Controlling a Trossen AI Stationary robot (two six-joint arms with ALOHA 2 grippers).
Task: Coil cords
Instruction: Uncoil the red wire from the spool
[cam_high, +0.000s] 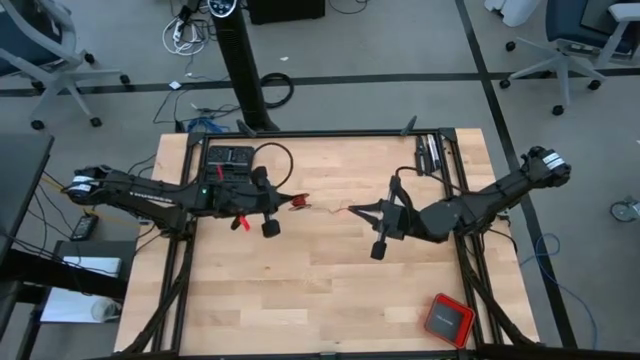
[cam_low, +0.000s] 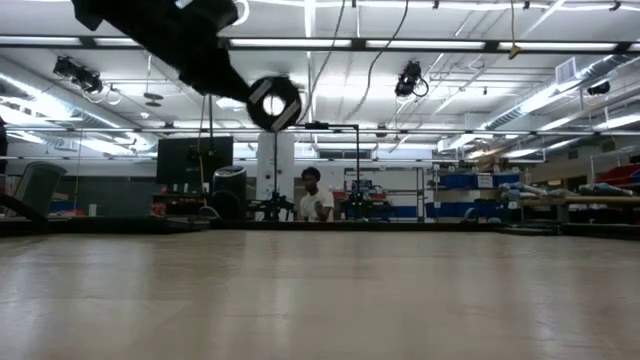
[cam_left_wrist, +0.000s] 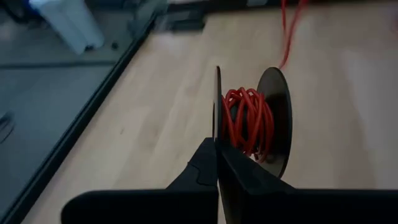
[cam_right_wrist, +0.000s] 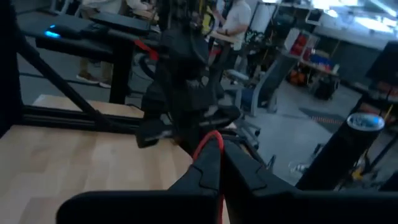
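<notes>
Most of the red cord (cam_left_wrist: 249, 118) sits wound on the spool (cam_left_wrist: 277, 118) pinched by the left hand (cam_left_wrist: 217, 155); a short stretch remains, pinched by the right hand (cam_right_wrist: 219, 149) above the tabletop (cam_high: 330, 290).

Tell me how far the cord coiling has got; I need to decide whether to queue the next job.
Partly done. Several turns of the red cord already sit on the black spool, which the shut left gripper holds by its flange. In hand: the shut right gripper pinches the cord's free stretch. Left: a loose length of cord still runs between the two grippers over the table and needs winding on.
</notes>
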